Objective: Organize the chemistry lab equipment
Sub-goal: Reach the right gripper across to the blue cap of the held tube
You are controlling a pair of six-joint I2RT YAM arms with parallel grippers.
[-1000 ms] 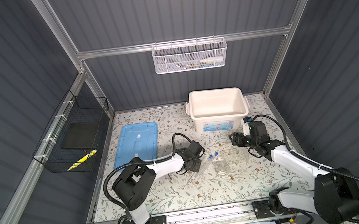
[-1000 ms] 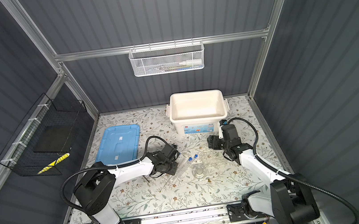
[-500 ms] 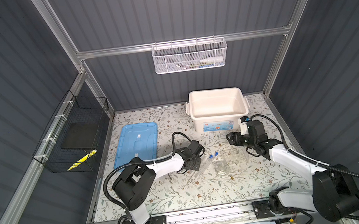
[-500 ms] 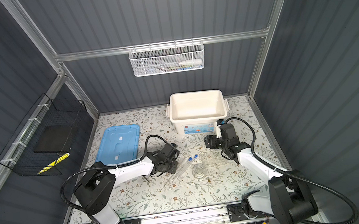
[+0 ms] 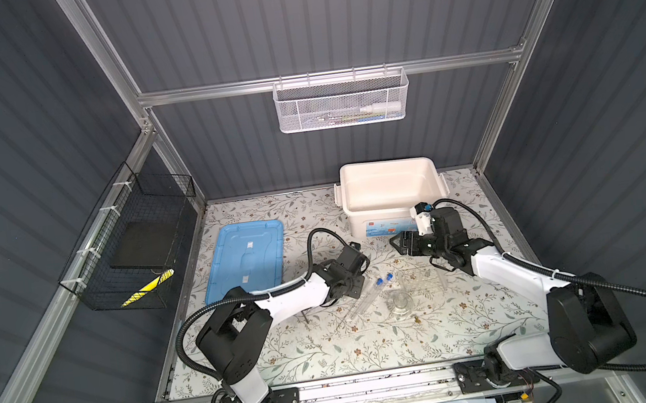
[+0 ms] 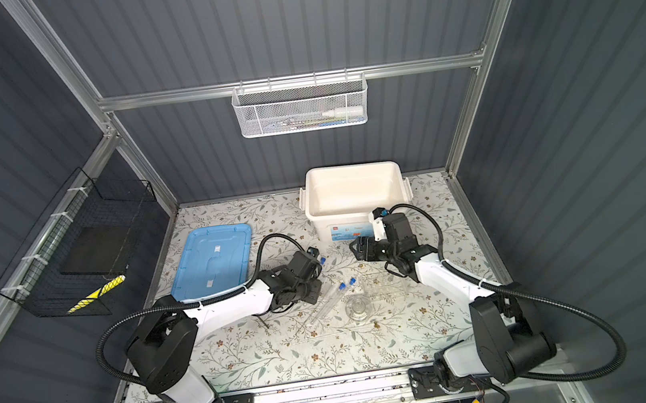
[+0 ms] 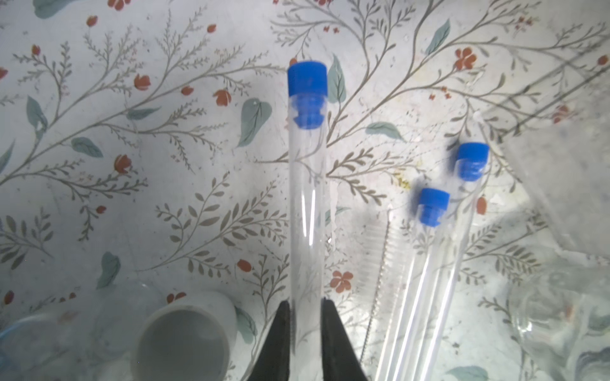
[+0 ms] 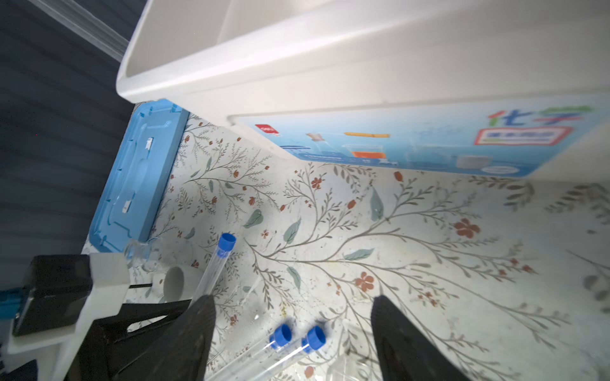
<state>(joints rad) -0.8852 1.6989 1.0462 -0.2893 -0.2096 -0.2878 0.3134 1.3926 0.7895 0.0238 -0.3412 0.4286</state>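
Left wrist view shows the left end effector (image 7: pixel 305 308) clamped on the lower barrel of a clear test tube (image 7: pixel 307 198). In a top view its blue cap (image 6: pixel 322 260) peeks out just left of frame centre. Two more tubes (image 5: pixel 366 298) lie side by side on the bench (image 5: pixel 331 348) at centre, with the clear rack (image 5: pixel 423 282) just to their right. The right end effector (image 8: pixel 292 303) hangs empty with its jaws wide apart, near the front of the white bin (image 5: pixel 384 170). The tube looks light, stiff, smooth and thin-walled, so probably slippery and breakable. A gentle squeeze on the barrel seems safer than gripping the cap, which might pull off.
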